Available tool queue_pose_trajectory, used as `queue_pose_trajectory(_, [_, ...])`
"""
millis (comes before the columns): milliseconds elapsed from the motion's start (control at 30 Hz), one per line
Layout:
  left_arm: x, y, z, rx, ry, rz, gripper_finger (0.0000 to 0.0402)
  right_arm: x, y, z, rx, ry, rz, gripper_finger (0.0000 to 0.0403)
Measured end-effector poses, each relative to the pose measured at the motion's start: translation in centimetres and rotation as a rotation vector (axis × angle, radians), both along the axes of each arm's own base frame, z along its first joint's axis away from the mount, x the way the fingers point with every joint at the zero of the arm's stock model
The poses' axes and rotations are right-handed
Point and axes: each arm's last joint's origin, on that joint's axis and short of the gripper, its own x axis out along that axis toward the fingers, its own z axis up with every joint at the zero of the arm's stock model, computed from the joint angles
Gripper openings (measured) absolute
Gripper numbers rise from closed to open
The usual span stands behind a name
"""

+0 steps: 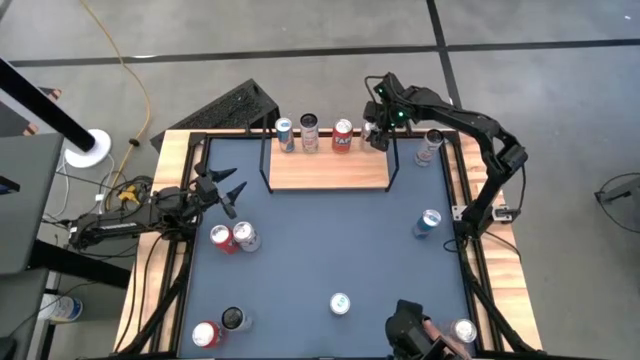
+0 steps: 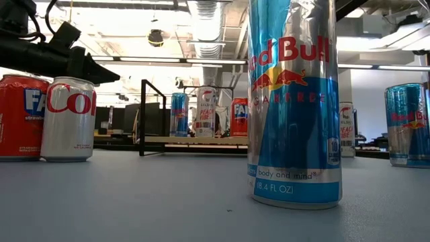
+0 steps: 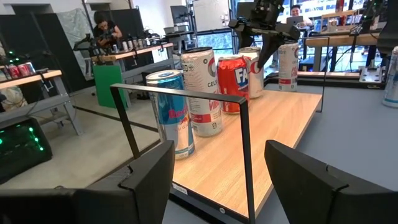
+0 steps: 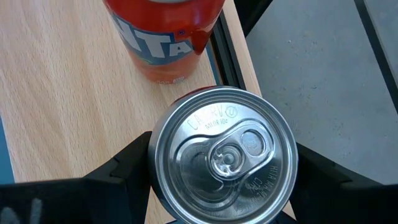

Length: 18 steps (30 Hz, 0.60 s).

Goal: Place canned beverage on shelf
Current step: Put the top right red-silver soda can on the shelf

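The shelf [image 1: 328,170], a light-wood board with black wire ends, stands at the table's far middle. On it stand a blue can [image 1: 285,135], a white can [image 1: 309,130] and a red Fanta can [image 1: 342,136] in a row. At the board's right end is a fourth can [image 4: 221,155], silver-topped, with red showing under its rim. My right gripper [image 1: 378,130] is part open around it from above. My left gripper [image 1: 225,188] waits open at the table's left edge and faces the shelf. My right gripper has the fourth can between its two fingers, one on each side of the can's wall just below the rim [image 4: 155,177]. The fingers [image 4: 121,174] slant down from the far right. The can is upright over the board's right end; its base is hidden.
Loose cans stand on the blue table: two at the left [image 1: 232,237], one right of the shelf [image 1: 431,146], a blue one at the right [image 1: 428,222], one at the near middle [image 1: 340,303] and others at both near corners. A dark object [image 1: 408,325] sits at the near edge.
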Motion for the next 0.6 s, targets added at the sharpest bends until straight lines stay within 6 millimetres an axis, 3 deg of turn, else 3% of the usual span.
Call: queue_pose_trajectory(600, [0.00,0.00,0.00,0.000,0.000,0.000,0.0240,0.23,-0.25,0.07,-0.024,-0.026,-0.002,0.0277])
